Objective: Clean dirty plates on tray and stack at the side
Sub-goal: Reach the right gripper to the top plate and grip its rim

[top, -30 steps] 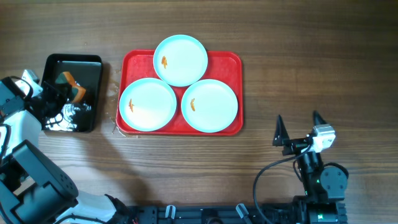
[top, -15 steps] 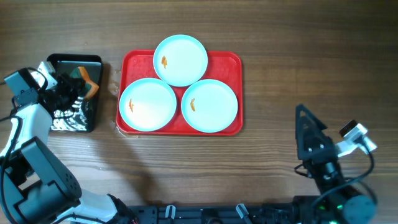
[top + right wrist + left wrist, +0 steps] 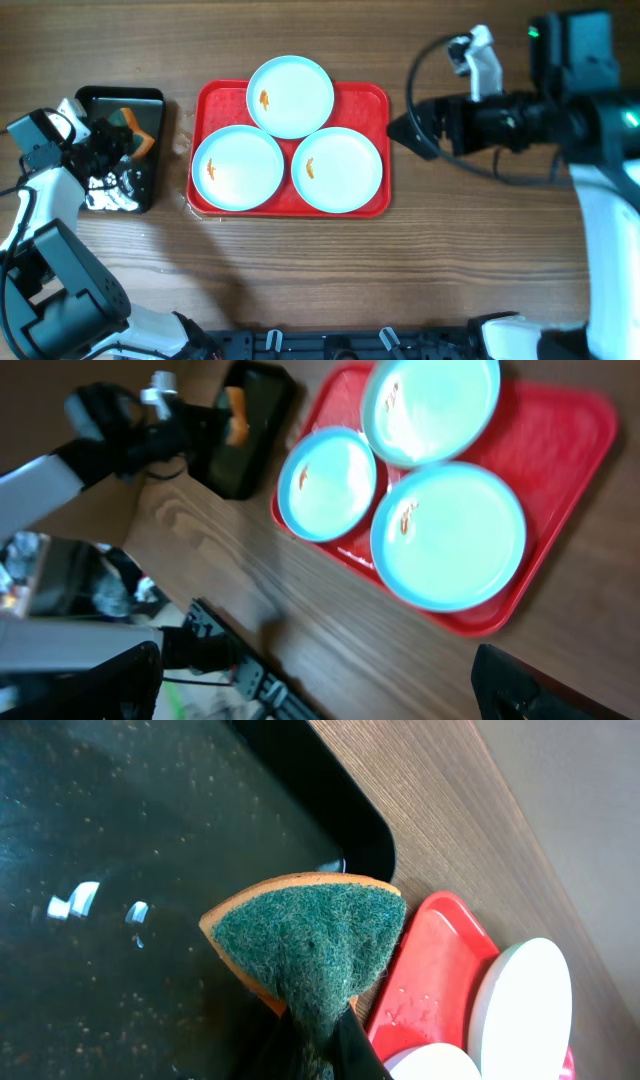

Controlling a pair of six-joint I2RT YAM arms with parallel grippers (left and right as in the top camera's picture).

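Three pale-blue plates lie on the red tray (image 3: 376, 102): a far plate (image 3: 290, 95), a left plate (image 3: 237, 167) and a right plate (image 3: 337, 168), each with a small orange smear. My left gripper (image 3: 118, 140) is shut on a green and orange sponge (image 3: 310, 935) over the black tray (image 3: 150, 100), left of the red tray. My right gripper (image 3: 405, 128) is open and empty, held high just right of the red tray. The right wrist view shows the plates (image 3: 450, 535) and red tray (image 3: 575, 430) from above, between the wide-spread fingers (image 3: 320, 690).
The black tray holds wet, shiny patches (image 3: 108, 188). The left wrist view shows the black tray's corner (image 3: 370, 840), the red tray's wet rim (image 3: 430, 970) and a plate edge (image 3: 520, 1000). Bare wooden table lies right of and in front of the red tray.
My right arm swung from the front right of the table up to beside the red tray's right edge. My left gripper shifted slightly right with the sponge over the black tray.
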